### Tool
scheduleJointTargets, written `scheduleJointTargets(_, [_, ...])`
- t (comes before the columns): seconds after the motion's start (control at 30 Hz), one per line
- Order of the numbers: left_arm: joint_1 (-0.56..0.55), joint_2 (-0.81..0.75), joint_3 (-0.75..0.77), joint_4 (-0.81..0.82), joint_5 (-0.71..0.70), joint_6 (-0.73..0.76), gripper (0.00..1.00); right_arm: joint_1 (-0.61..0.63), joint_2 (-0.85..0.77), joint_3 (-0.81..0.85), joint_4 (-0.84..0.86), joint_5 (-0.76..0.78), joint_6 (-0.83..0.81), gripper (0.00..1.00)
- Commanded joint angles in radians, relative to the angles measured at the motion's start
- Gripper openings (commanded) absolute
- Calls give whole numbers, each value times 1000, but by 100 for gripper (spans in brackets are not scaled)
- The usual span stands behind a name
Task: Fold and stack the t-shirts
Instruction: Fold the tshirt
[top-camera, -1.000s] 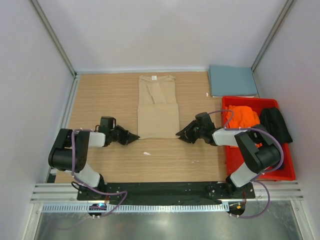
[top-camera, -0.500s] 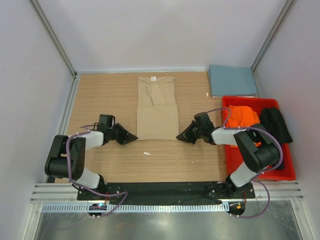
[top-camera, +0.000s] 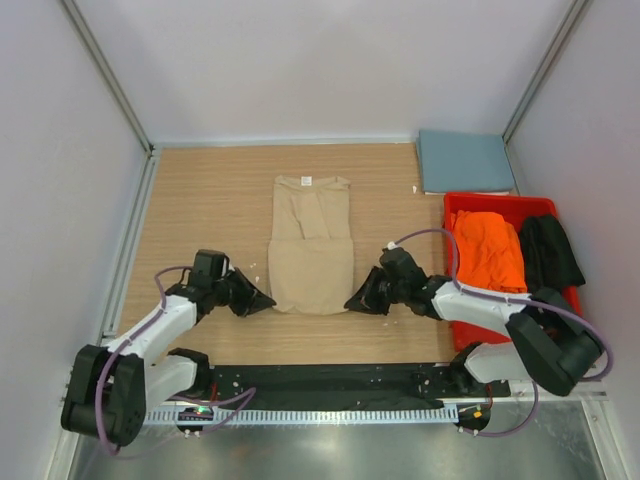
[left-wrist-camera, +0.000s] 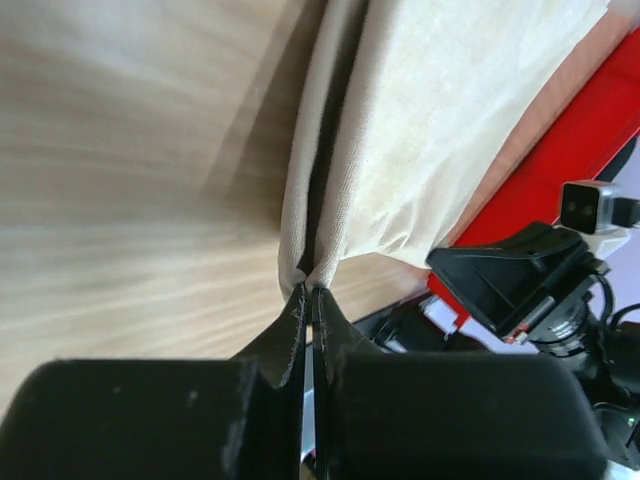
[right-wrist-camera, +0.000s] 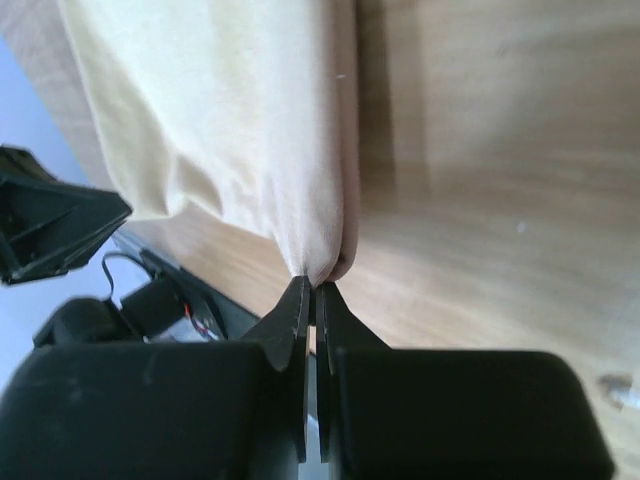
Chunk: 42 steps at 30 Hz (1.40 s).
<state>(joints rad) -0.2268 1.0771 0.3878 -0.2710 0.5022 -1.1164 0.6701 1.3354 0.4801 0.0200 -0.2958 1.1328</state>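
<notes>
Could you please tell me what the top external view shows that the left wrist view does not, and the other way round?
Only the top external view shows the whole tan shirt, collar at the far end, the slate shirt folded in the far right corner, and the orange shirt and black shirt in the red bin. Only the left wrist view shows close up the left gripper pinched shut on the tan shirt's near corner, layers gathered at its tips. Both show the tan shirt, the red bin and the right gripper.
</notes>
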Motion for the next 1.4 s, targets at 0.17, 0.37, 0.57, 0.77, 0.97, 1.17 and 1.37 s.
scheduleJointTargets(0.17, [-68,-138,-15,-304,-28,33,0,105,-272,-124,-186,-17,41,1])
scheduleJointTargets(0.37, [-82,-293,-7,-424,-31,-19,0,167,-416,-207,-250,-57,87,2])
scheduleJointTargets(0.57, [-80,-330,171,-493,-47,-14,0,154,-394,-72,-380,-74,-23,1])
scheduleJointTargets(0.77, [-71,-33,448,-429,-77,81,0,-64,-219,233,-626,-173,-316,1])
scheduleJointTargets(0.97, [-43,272,733,-318,-48,75,0,-233,80,616,-746,-270,-487,1])
scheduleJointTargets(1.17, [3,541,1020,-290,-18,96,0,-296,271,849,-772,-322,-525,1])
scheduleJointTargets(1.37, [14,719,1183,-252,58,78,0,-377,392,959,-790,-354,-550,1])
